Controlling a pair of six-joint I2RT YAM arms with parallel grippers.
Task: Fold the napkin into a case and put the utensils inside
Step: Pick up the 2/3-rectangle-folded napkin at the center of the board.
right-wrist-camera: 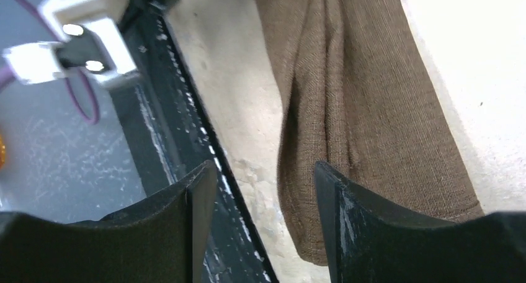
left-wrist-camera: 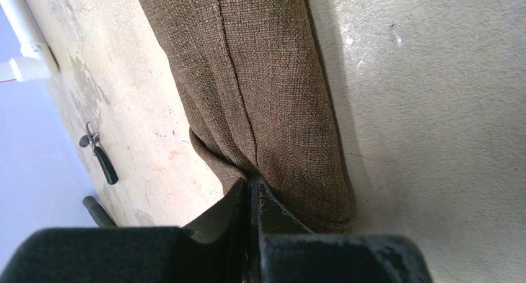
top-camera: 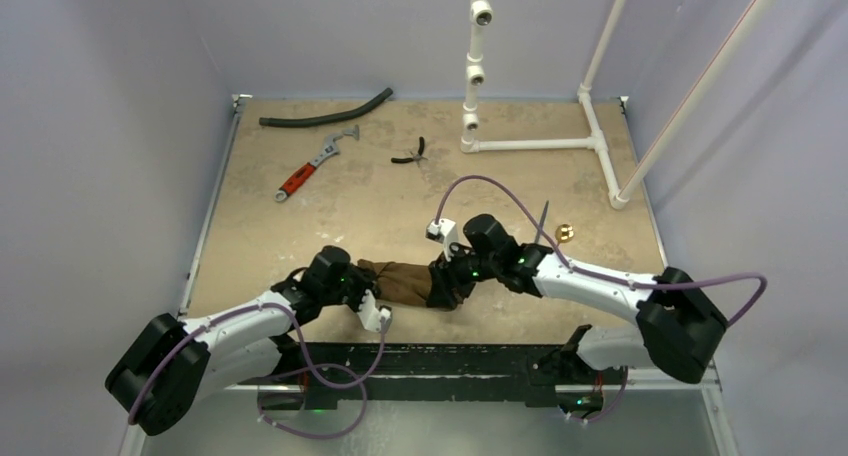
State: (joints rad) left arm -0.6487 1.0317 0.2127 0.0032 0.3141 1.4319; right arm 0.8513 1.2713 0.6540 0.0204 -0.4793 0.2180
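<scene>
The left gripper is clenching the napkin. The right gripper is hanging open. It should be closing squarely on the napkin's free end.

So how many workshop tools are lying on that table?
2: a red-handled wrench at the far left, and black pliers right of it, toward the white pipes. Others may be hidden under the arms.
</scene>
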